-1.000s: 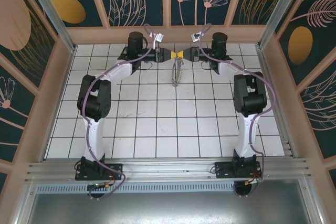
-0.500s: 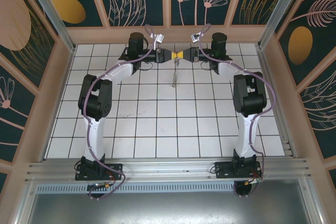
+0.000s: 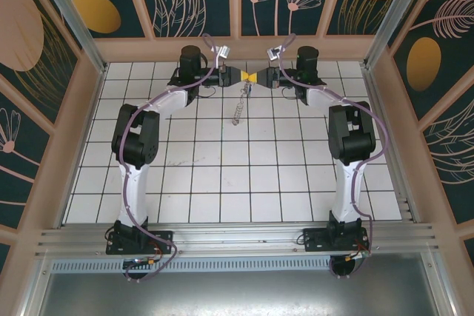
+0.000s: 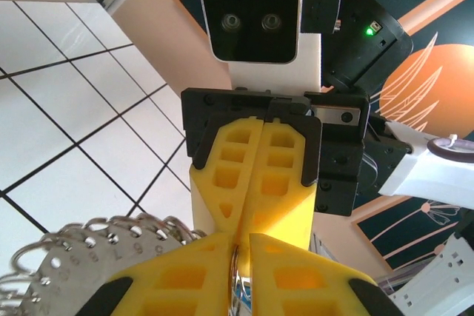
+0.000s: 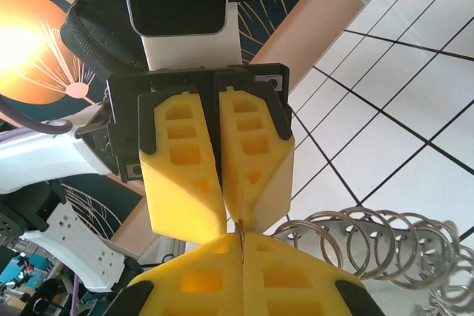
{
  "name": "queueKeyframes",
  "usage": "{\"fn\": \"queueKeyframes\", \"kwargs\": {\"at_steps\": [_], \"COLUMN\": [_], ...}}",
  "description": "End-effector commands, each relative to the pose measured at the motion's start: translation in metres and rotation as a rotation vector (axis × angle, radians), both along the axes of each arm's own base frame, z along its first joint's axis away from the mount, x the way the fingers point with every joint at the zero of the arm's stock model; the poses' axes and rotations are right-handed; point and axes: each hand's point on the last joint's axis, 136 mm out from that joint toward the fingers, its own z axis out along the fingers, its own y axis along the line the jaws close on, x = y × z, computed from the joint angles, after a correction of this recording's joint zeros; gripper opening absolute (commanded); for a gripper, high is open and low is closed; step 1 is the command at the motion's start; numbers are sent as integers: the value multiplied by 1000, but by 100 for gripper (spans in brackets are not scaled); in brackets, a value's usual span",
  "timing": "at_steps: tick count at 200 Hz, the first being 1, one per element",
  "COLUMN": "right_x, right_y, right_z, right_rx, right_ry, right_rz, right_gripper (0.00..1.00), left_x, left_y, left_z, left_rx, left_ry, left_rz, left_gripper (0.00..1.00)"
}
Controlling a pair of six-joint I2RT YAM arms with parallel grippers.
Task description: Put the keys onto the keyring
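Top external | left pincer, right pincer both clamp keyring | silvery, looped, dangling

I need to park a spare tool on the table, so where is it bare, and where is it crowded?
Bare: the white tiles between the left arm and right arm, back to the near rail, plus the tiles outside each arm. Crowded: far centre, where the left hand and right hand meet, metal rings dangling below.
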Motion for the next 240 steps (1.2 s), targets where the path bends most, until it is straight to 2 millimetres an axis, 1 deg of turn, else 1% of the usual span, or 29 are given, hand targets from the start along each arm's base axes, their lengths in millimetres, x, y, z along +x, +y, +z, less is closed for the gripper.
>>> {"fn": "queueKeyframes", "kwargs": {"at_steps": [1,18,61,100,113,138,159,186,203,210,229,240], "right_x": [-5,-3,0,1,2,1,-1,-1,0,1,1,-1], "right_y": [5,4,0,-3,-3,-2,-1,-3,-11,-17,-38,-50], "right_z": [15,15,13,12,12,13,14,20,31,37,49,53], "right_rx": [17,17,14,12,12,13,14,20,36,49,86,106], "right_ry": [-74,-76,-69,-65,-63,-65,-66,-70,-84,-95,-102,-100], "right_rz": [34,28,13,4,2,6,10,-5,-52,-76,-158,-210], "right_gripper": [0,0,0,0,0,0,0,0,20,25,31,32], "left_x": [-6,-10,-18,-19,-19,-17,-16,-16,-17,-18,-20,-21], "left_y": [0,0,2,2,2,2,3,3,5,6,9,10], "left_z": [12,11,12,15,16,15,17,21,25,27,34,39], "left_rx": [-36,-36,-39,-42,-46,-47,-55,-76,-91,-98,-117,-129], "left_ry": [-50,-49,-58,-66,-68,-67,-69,-75,-81,-84,-99,-108], "left_rz": [-34,-46,-68,-68,-66,-56,-49,-36,-16,-11,12,19], "left_gripper": [13,16,18,18,17,10,0,0,0,0,0,0]}}
